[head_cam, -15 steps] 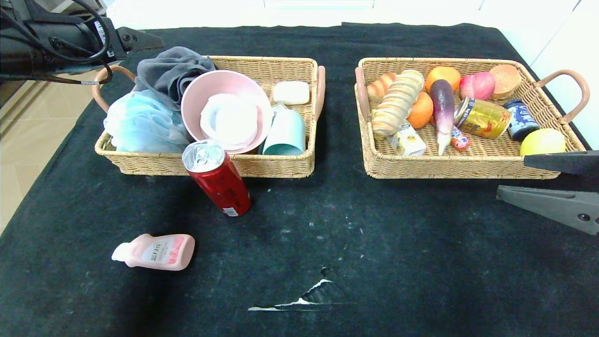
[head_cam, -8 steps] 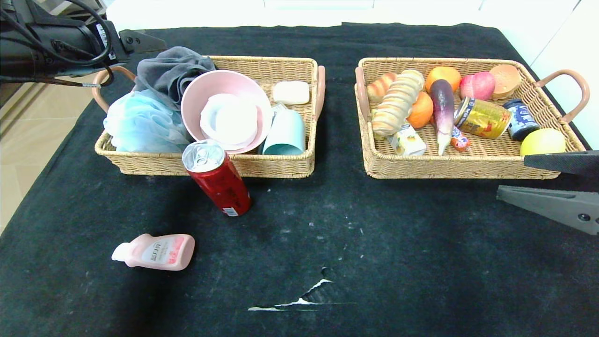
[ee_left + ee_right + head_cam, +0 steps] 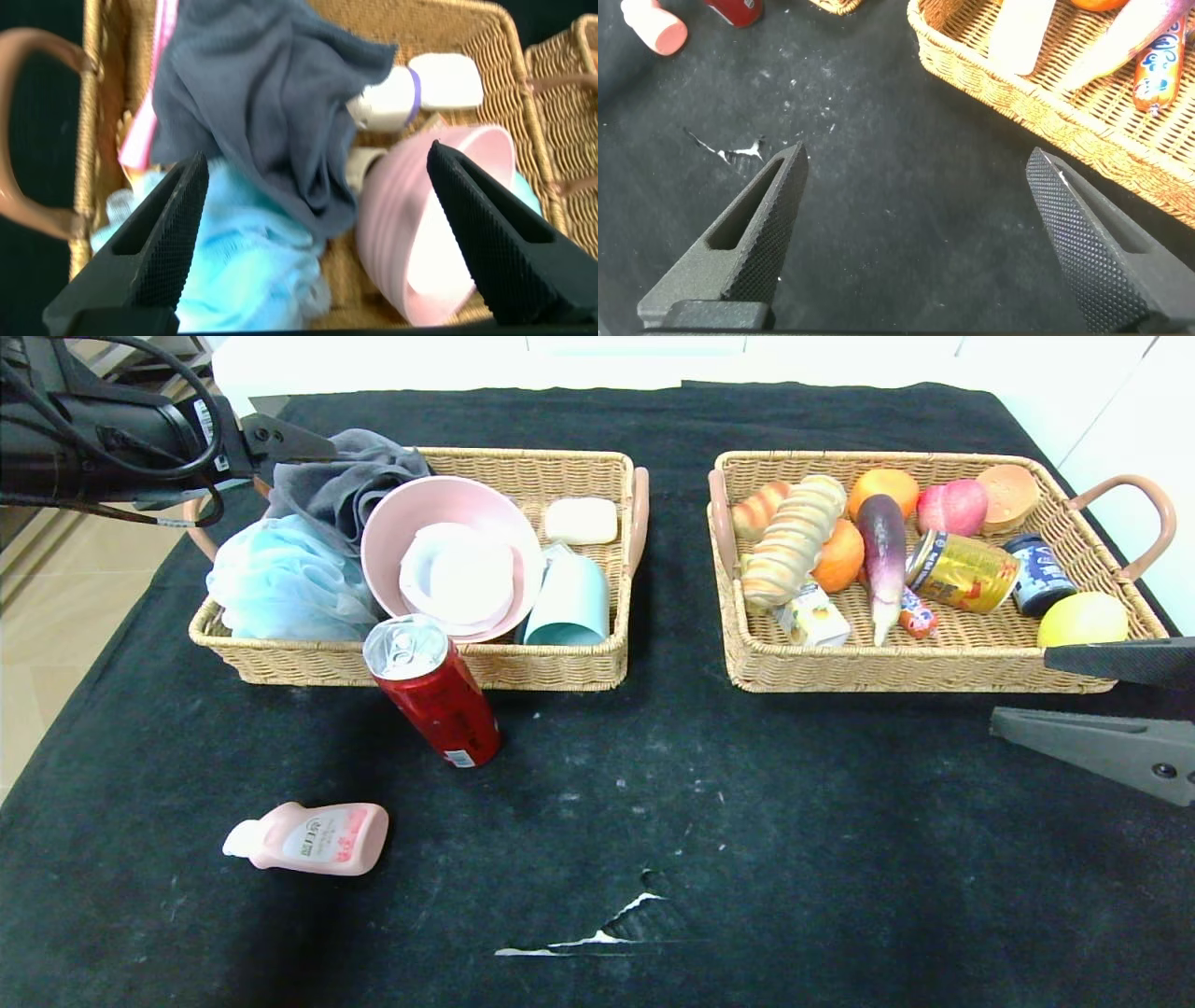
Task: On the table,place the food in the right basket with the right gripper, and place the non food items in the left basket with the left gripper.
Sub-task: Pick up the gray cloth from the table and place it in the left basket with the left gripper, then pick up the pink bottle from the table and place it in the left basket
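1. Grey soft cloth (image 3: 280,103): draped in folds over the far left end of the left basket (image 3: 523,667), a rectangular tan wicker tray with a brown loop handle. The left wrist view shows it lying across a pale blue mesh puff (image 3: 252,280) and beside a ribbed pink bowl (image 3: 439,233); the head view shows only its upper folds behind the bowl.
2. Small pale pink bottle with white cap (image 3: 308,838): lies on its side on the black cloth table (image 3: 794,859), near the front left, well apart from both baskets.
3. Tall red drink can (image 3: 432,691): stands upright on the table, just in front of the left basket's near wall.
4. Right basket (image 3: 915,667): shallow tan wicker tray holding a striped bread roll (image 3: 792,541), a pinkish-red peach (image 3: 952,507) and a yellow drink can (image 3: 962,571) lying on its side, among other food.
5. Left gripper (image 3: 313,233): black arm end reaching in from the far left, above the cloth; its two textured dark fingers stand wide apart, holding nothing.
6. Right gripper (image 3: 915,233): low at the table's right edge, just in front of the right basket; fingers spread wide, nothing between them.
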`<state>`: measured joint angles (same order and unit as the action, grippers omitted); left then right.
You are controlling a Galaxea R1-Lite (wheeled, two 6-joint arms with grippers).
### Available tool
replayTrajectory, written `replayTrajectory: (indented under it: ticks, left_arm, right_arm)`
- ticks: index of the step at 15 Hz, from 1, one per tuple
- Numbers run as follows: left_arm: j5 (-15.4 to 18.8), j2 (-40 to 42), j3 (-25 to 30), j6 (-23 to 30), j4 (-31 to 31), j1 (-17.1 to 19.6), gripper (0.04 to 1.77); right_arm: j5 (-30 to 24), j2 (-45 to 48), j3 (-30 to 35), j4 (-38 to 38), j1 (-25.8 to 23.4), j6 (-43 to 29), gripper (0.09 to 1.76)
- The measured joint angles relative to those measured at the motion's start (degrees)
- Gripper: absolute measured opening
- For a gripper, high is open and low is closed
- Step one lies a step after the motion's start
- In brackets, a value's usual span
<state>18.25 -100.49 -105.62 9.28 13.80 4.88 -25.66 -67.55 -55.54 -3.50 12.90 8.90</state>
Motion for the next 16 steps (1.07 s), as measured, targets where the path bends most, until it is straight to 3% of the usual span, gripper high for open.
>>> replayTrajectory:
  ticks: [7, 10, 12, 16]
  left_arm:
    - [-1.08, 6.34, 0.38, 0.11, 16.54, -1.71, 1.7]
    - [-4.8, 8.48, 0.55, 0.3, 23.25, -3.12, 1.7]
    - [-9.96, 9.47, 0.71, 1.49, 29.44, -4.85, 1.71]
    - [-16.38, 10.14, 0.61, 10.09, 37.85, -8.84, 1.71]
  right_arm:
    - [0.0, 0.02, 0.11, -0.09, 0.38, 0.0, 1.71]
    - [0.0, 0.02, 0.15, -0.22, 0.52, 0.05, 1.71]
    - [0.0, -0.09, 0.17, -0.24, 0.6, 0.05, 1.71]
    - [-0.02, -0.34, 0.17, -0.27, 0.61, 0.07, 1.71]
